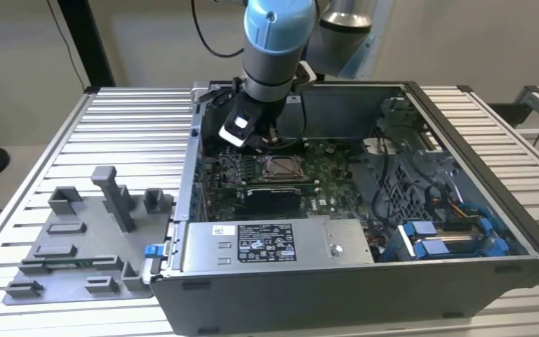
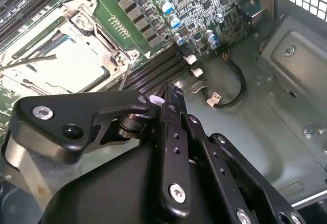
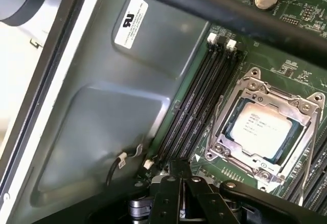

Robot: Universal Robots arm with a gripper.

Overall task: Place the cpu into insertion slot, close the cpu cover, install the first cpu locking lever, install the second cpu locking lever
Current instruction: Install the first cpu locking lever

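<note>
- Cpu (image 3: 259,130) sits in the slot (image 3: 219,150) at mid-board, with the cover (image 3: 305,128) down over it.
- Gripper (image 1: 267,144) is clenched with nothing seen in it. It hangs just off the cover's far corner on the exterior view's left, above the RAM slots (image 3: 196,106).
- Lever (image 3: 218,117) wire runs along the cover edge nearest the gripper; cannot tell whether it is latched.
- Judgement: press on the wire alone, slowly, down then sideways under its hook, staying off the cover.
- Room: the case wall (image 3: 127,112) is close on the exterior view's left and a cable (image 2: 232,94) lies near. It is open above.

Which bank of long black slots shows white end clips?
The bank between the cpu and the bare chassis wall; the other bank lies beyond the cpu.
</note>
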